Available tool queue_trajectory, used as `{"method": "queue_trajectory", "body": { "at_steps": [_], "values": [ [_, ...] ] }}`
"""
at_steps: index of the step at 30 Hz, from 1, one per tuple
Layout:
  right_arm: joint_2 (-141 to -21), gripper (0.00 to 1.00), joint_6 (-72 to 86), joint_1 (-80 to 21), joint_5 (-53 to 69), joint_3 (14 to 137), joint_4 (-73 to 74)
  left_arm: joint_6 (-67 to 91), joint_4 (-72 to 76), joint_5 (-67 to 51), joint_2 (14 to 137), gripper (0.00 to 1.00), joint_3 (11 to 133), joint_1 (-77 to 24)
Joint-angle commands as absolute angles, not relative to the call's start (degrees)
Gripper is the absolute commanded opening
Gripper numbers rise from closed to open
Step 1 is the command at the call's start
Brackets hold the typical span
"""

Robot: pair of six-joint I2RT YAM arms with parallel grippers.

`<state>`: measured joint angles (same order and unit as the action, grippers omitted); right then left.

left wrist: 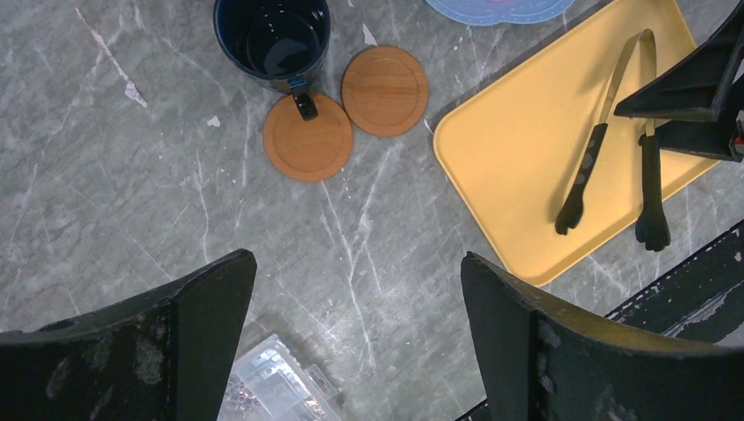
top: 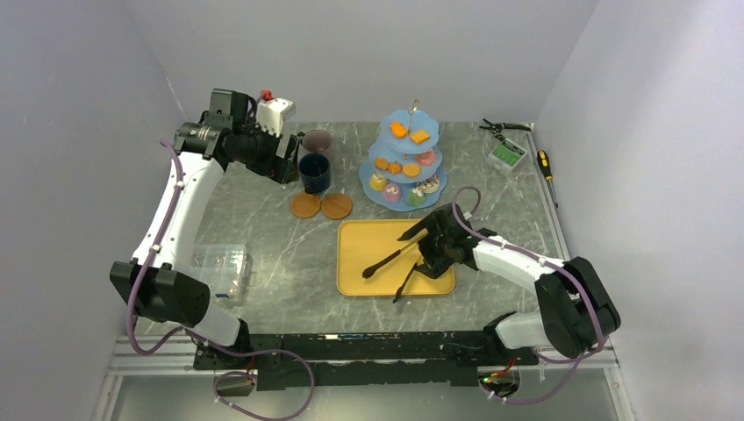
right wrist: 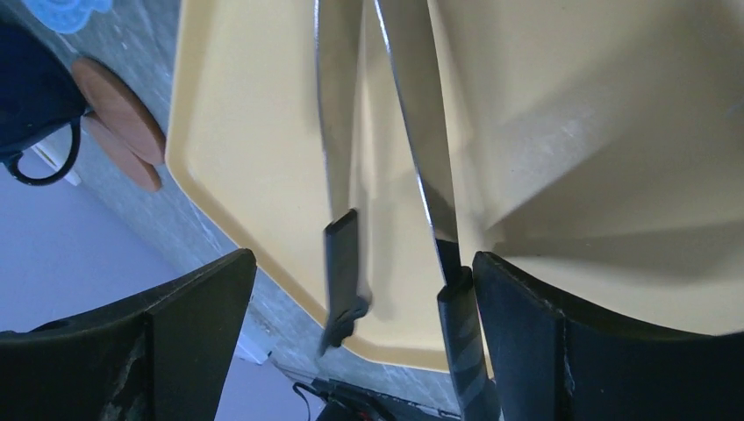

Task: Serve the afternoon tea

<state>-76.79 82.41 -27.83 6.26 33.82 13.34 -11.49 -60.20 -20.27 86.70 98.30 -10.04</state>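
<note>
High rear overview — two close downward wrist views, common yellow tray [top: 364, 241]

Grey marble table [top: 289, 254] — yellow tray [top: 360, 254], coasters [top: 305, 205], tiered stand [top: 365, 175], clear box [top: 215, 263]

Two mugs [top: 315, 171] and two coasters [top: 305, 204] are counted. One stand [top: 427, 120], one tray [top: 360, 246] — and one pair of tongs [top: 386, 261] — are seen.

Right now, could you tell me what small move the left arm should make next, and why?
Probably lower the open left gripper onto the dark-blue mug: it stands on the table beside two bare coasters, while the stand already holds treats.
</note>
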Motion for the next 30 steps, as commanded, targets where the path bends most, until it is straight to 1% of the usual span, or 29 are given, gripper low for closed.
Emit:
{"method": "queue_trajectory", "body": {
  "at_steps": [1, 6, 10, 12, 14, 17, 20, 26, 30],
  "values": [
    [-74.32, 1.0, 82.4, -27.85, 2.51, 36.7, 16.13, -12.27, -58.32, -21.97, 84.64, 0.93, 97.56, -9.76],
    [-70.4, 1.0, 81.46, -28.85, 1.65, 35.31, 14.01, -12.12, -58.28, -22.08, 84.94, 0.93, 97.82, -9.76],
    [-68.06, 0.98, 75.46, -30.99, 0.69, 35.75, 11.98, -12.15, -58.11, -21.89, 85.08, 0.93, 97.73, -9.76],
    [-68.14, 0.97, 69.44, -33.46, 0.2, 38.21, 12.54, -12.18, -58.14, -21.76, 85.16, 0.93, 97.9, -9.76],
    [-68.99, 0.96, 61.6, -37.09, -2.38, 42.78, 13.54, -12.15, -58.31, -21.59, 85.29, 0.93, 98.14, -9.75],
    [-71.8, 0.93, 49.5, -43.07, -5.4, 51.2, 14.97, -11.99, -58.45, -21.37, 85.44, 0.93, 98.51, -9.77],
    [-77.81, 0.86, 40.72, -48.73, -10.25, 59.63, 18.58, -11.31, -58.53, -21.28, 85.68, 0.93, 98.76, -9.69],
    [-96.63, 0.74, 32.81, -55.16, -17.48, 75.91, 23.99, -10.36, -58.95, -20.59, 86.39, 0.93, 99.43, -9.28],
    [-106.78, 0.71, 29.9, -58.16, -21.96, 82.52, 25.03, -9.74, -59.44, -21.01, 86.91, 0.93, 99.96, -8.07]
  ]
}}
